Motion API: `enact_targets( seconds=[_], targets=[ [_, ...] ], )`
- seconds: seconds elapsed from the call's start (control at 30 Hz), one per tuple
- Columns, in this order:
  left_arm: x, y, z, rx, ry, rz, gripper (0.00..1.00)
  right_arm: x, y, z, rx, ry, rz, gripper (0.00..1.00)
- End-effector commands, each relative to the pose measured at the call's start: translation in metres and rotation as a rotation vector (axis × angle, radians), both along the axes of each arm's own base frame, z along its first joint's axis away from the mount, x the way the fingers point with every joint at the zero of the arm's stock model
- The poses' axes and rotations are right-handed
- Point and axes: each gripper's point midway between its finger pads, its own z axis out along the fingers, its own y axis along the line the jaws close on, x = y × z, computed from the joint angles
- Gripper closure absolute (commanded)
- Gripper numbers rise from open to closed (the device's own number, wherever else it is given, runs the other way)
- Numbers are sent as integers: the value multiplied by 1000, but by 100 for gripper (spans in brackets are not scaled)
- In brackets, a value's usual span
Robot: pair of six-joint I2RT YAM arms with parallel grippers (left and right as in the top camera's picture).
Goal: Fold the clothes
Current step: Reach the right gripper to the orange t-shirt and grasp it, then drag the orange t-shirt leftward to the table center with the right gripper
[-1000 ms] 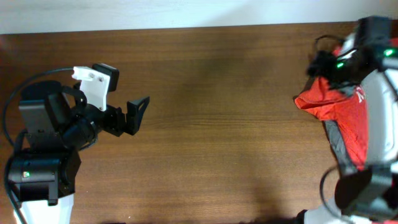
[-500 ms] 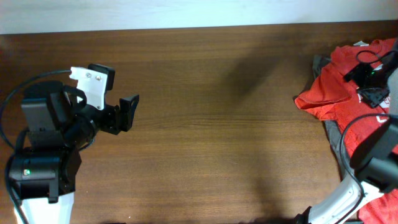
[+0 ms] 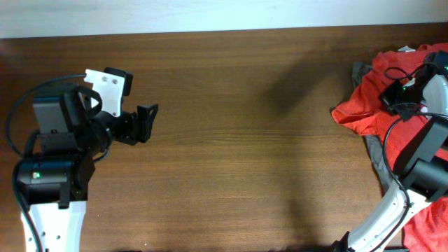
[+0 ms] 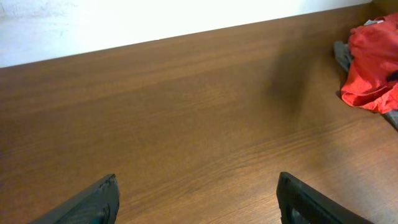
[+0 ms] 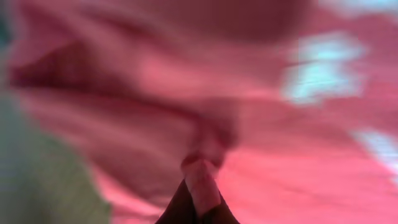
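Note:
The clothes (image 3: 378, 115), an orange-red T-shirt on top of a grey cloth, lie crumpled at the table's far right edge and show small at the top right of the left wrist view (image 4: 372, 65). My right gripper (image 3: 400, 98) is down on the heap, shut on a pinched fold of the red cloth (image 5: 202, 180); that view is blurred and filled with fabric. My left gripper (image 3: 148, 124) hovers at the left of the table, far from the shirt, its fingers (image 4: 99, 202) wide apart with nothing between them.
A bare brown wooden table (image 3: 238, 140) stretches between the two arms. A white wall (image 4: 124, 22) runs along its far edge. The right arm's base and cables (image 3: 420, 182) stand over the shirt's lower part.
The right gripper has come down onto the shirt and closed on a fold of it. The left arm has barely shifted, its jaws slightly narrower than one second ago.

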Motion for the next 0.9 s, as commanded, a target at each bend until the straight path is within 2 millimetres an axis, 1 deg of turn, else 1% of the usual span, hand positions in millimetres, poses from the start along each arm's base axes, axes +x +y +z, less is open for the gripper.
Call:
enact_targets(
  seconds=[0.0, 0.07, 0.13, 0.17, 0.23, 0.27, 0.33, 0.4, 0.43, 0.47, 0.53, 0.6, 0.67, 0.77, 0.8, 0.87],
  targets=[
    [2, 1, 7, 5, -19, 6, 19, 33, 44, 63, 129, -239, 159, 96],
    [1, 2, 9, 11, -28, 14, 20, 39, 65, 92, 153, -325, 242, 96],
    [-1, 9, 12, 35, -42, 47, 20, 44, 90, 126, 145, -416, 337, 96],
    [-2, 15, 15, 57, -54, 76, 19, 47, 107, 149, 119, -483, 414, 96],
    [-4, 22, 20, 79, -72, 109, 20, 49, 137, 186, 66, -572, 518, 96],
    [-6, 24, 23, 87, -80, 120, 20, 48, 153, 201, 46, -609, 565, 96],
    [-10, 27, 29, 97, -100, 136, 20, 44, 191, 232, 3, -684, 666, 96],
    [-16, 31, 37, 90, -121, 173, 20, 39, 230, 255, -18, -738, 748, 96],
    [-19, 35, 43, 87, -135, 204, 20, 36, 249, 262, -29, -753, 785, 96],
    [-22, 39, 49, 93, -154, 227, 20, 32, 270, 267, -38, -765, 824, 96],
    [-29, 47, 62, 115, -197, 271, 20, 25, 310, 268, -37, -769, 902, 96],
    [-39, 56, 76, 138, -241, 320, 20, 16, 349, 263, -4, -755, 964, 96],
    [-48, 64, 86, 156, -270, 363, 19, 4, 396, 255, 37, -742, 1047, 96],
    [-60, 78, 94, 168, -291, 449, 19, -14, 454, 246, 84, -749, 1160, 96],
    [-63, 81, 94, 174, -291, 471, 19, -22, 476, 241, 101, -747, 1197, 96],
    [-67, 87, 92, 191, -282, 501, 19, -38, 511, 233, 125, -739, 1255, 96]
  ],
)
